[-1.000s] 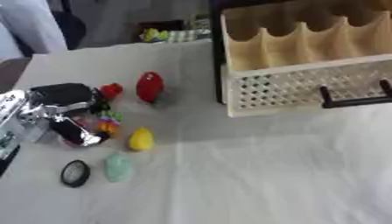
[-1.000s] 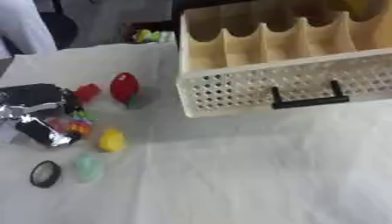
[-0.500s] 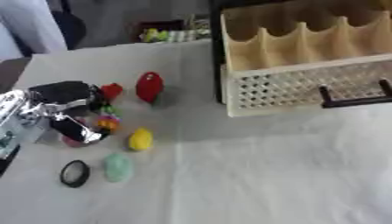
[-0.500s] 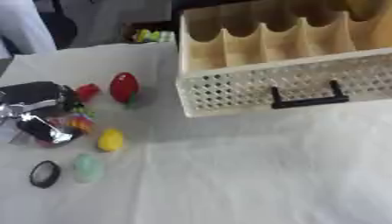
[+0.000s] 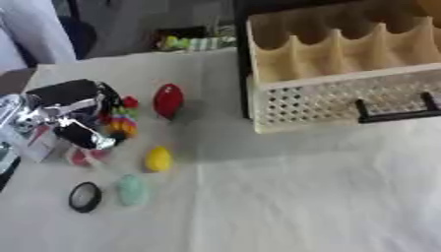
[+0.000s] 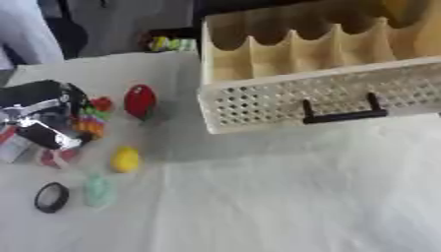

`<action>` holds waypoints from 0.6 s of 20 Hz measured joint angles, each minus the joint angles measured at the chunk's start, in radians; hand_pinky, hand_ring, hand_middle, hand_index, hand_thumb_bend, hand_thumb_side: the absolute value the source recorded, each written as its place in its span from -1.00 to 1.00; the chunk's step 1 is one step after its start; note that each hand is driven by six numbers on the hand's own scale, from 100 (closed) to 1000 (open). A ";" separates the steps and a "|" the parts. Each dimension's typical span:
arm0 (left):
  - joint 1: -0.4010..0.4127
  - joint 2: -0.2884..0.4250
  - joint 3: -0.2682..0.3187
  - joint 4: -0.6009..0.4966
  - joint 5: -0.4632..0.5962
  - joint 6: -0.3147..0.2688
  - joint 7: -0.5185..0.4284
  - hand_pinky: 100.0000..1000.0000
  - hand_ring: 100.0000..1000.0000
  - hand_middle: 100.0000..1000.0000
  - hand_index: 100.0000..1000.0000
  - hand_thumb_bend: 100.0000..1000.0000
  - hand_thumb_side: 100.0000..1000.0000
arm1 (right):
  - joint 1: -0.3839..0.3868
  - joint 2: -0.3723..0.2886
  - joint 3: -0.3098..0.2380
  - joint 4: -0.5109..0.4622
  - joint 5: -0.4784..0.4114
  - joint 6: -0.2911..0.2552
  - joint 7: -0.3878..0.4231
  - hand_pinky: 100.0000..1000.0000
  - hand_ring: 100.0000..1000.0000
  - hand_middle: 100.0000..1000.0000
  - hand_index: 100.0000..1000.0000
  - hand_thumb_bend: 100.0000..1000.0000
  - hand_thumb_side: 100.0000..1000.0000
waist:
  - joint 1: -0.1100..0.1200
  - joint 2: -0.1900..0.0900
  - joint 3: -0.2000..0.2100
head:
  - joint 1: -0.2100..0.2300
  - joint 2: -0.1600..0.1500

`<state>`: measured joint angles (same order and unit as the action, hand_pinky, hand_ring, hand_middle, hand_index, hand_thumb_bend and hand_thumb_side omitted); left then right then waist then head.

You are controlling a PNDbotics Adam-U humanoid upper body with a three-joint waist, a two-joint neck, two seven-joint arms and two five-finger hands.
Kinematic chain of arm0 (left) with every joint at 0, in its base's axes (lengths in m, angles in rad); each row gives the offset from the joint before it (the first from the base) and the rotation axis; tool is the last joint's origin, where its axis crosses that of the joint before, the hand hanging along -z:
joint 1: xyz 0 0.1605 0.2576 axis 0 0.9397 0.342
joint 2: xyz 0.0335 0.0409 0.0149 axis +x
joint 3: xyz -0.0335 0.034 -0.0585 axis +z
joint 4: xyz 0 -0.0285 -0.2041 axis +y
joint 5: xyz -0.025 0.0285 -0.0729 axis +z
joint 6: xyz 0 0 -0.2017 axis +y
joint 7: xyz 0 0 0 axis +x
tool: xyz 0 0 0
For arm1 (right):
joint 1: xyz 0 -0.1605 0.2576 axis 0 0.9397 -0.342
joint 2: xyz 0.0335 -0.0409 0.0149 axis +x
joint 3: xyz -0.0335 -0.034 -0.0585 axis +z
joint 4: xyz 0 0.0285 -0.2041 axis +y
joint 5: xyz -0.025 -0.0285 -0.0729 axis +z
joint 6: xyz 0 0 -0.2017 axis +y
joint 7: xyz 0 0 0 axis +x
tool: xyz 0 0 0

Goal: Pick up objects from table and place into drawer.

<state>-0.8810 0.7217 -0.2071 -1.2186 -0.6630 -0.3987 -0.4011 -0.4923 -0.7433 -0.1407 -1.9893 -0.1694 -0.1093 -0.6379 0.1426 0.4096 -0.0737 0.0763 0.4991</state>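
Left hand (image 5: 65,115), black and silver, sits low over the worktop (image 5: 284,197) at its left edge, beside a multicoloured item (image 5: 123,122); finger state cannot be told. Red object (image 5: 168,100), yellow object (image 5: 158,159), pale green object (image 5: 131,189) and black ring (image 5: 84,196) lie nearby. Drawer (image 6: 319,74) stands open, far right.

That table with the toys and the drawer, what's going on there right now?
The robot's left hand is down among small things at the table's left side, over a multicoloured object; whether it grips anything can't be told. A red object, a yellow one, a pale green one and a black ring lie on the cloth. The open drawer has something yellow-orange at its back right.
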 measured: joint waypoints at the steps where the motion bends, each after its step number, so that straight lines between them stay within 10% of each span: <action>1: -0.004 0.000 0.005 -0.016 0.014 0.006 0.006 -0.33 -0.06 -0.16 -0.28 -1.00 -0.56 | 0.000 0.000 0.000 0.000 0.000 0.000 0.000 0.01 -0.57 -0.54 0.15 -1.00 0.92 | 0.000 -0.002 0.001 | -0.001 0.000; 12: -0.062 0.013 0.032 -0.188 0.170 0.111 0.049 -0.41 -0.11 -0.20 -0.36 -1.00 -0.65 | 0.000 0.000 0.001 0.000 -0.001 0.004 0.001 0.01 -0.56 -0.54 0.15 -1.00 0.92 | 0.000 -0.024 0.013 | -0.034 0.003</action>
<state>-0.9432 0.7346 -0.1750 -1.4067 -0.4931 -0.2880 -0.3520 -0.4921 -0.7434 -0.1396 -1.9893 -0.1708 -0.1051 -0.6365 0.1426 0.3858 -0.0604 0.0424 0.5017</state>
